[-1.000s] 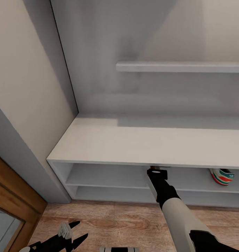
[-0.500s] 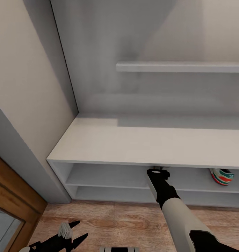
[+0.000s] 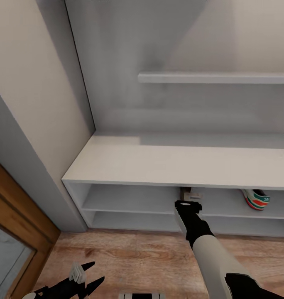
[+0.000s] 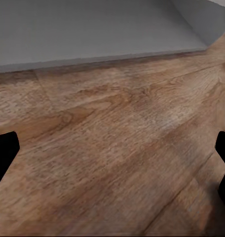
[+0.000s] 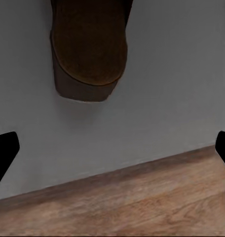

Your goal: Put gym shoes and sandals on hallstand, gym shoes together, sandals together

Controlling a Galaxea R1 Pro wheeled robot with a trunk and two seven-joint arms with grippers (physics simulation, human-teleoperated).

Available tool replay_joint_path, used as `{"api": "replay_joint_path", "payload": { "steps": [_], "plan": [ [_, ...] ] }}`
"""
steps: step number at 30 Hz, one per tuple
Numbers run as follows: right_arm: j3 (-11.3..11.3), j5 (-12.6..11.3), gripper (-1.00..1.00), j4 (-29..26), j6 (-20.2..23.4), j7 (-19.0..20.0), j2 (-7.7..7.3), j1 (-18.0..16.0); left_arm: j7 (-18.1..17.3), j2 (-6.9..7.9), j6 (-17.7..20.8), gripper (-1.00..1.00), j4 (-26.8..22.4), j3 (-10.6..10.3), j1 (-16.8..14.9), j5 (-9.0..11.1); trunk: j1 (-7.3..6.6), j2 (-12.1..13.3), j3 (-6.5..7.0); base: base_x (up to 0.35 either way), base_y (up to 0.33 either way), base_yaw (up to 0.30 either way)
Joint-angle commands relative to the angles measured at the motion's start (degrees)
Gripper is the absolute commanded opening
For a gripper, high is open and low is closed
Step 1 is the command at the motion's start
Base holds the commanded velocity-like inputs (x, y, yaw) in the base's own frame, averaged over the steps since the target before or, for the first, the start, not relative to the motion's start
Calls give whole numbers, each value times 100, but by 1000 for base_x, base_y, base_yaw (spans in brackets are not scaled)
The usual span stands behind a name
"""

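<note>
Hallstand (image 3: 171, 166) is filling most of the head view, a pale grey-white unit standing against the wall with a long low desk on top, two open shoe tiers under it and a wall shelf (image 3: 214, 78) higher up. One gym shoe (image 3: 255, 199) is sitting on the upper tier toward the right end, its white body, green stripes and red-orange patch showing under the front edge of the desk. One sandal (image 5: 90, 49) is lying on the same tier further left, near the middle of the unit, with its brown sole end facing the right wrist camera; in the head view only a small brown piece of it is peeking out just above the right arm's wrist. The right hand (image 5: 112, 148) is hanging in front of that tier with its two dark fingertips spread wide apart, holding nothing and standing clear of the sandal. The lower tier is showing nothing on the parts that can be seen. The left hand (image 3: 84, 279) is hovering low over the corridor floor (image 3: 150, 257), well to the left, its fingers likewise spread wide and gripping nothing, with bare wood-grain planks between them in the left wrist view. A brown wooden door frame (image 3: 17, 216) is standing at the far left.
</note>
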Motion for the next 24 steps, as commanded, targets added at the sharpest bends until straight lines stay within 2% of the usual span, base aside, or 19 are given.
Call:
{"api": "replay_joint_path", "payload": {
  "steps": [1,24],
  "plan": [
    [-27,60,100,-9,48,10,7,-2,-24,-1,-20,100,5,11,-3,4,-4,-2,-5,-310,0,0],
    [-15,60,100,6,34,18,7,20,-21,-1,-20,100,6,61,-3,5,-4,-2,-5,-332,0,0]
  ]
}}
